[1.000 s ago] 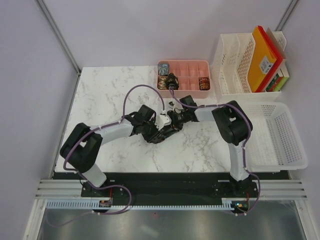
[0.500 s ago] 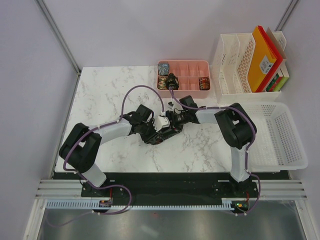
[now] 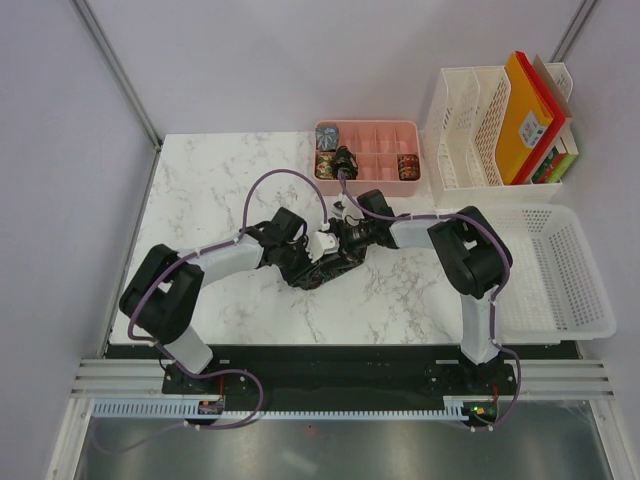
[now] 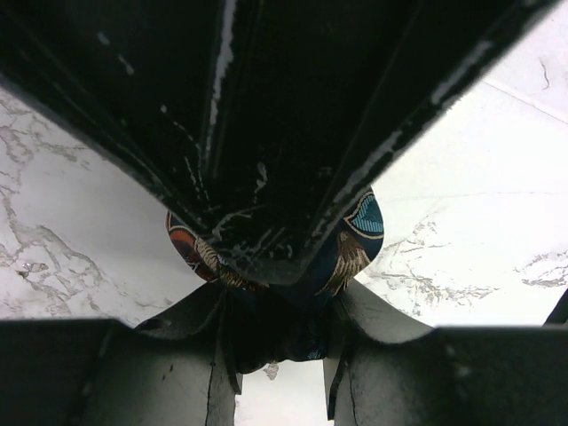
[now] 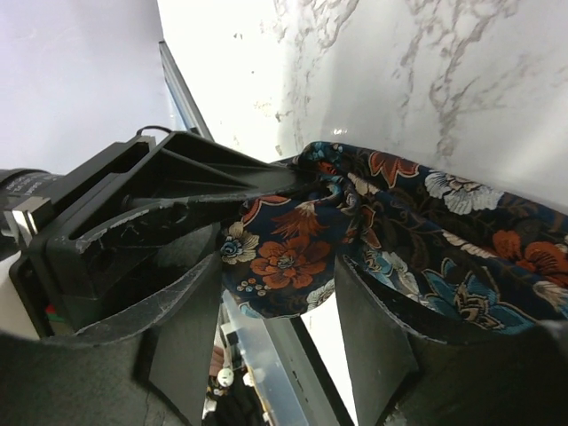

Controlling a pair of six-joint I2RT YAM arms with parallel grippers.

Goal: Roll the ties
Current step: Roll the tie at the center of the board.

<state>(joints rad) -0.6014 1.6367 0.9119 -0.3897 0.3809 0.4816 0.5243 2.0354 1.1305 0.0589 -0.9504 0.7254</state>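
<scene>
The left gripper (image 4: 282, 303) reaches in from 8 o'clock to the middle of the marble table (image 3: 210, 190) and is clamped on the floral tie (image 5: 417, 240). In the right wrist view its 2 fingers taper to a point and nip a fold of the dark, orange-flowered cloth. The tie lies bunched on the table between the 2 arms, only partly gathered as far as I can tell (the top view hides most of it under the wrists). The right gripper (image 5: 277, 280), reaching in from 3 o'clock, has its jaws apart and straddles the cloth without pinching it.

At 12 o'clock from the pair sits the pink tray (image 3: 378, 142), with 4 finished coils (image 3: 408, 166) in its compartments. The white basket (image 3: 560, 270) is at 3 o'clock, well apart.

I read this as a re-grip in mid-roll. To do it well, the left pinch should act as the anchor and must not slacken while the right jaws are free, or any turns made will spring loose. The right should take hold close beside the left fingers, across the full width of the tie, so the next turn wraps flat. The loose tail wants light tension. The 2 sets of fingers are very close, so they must be kept from knocking.
</scene>
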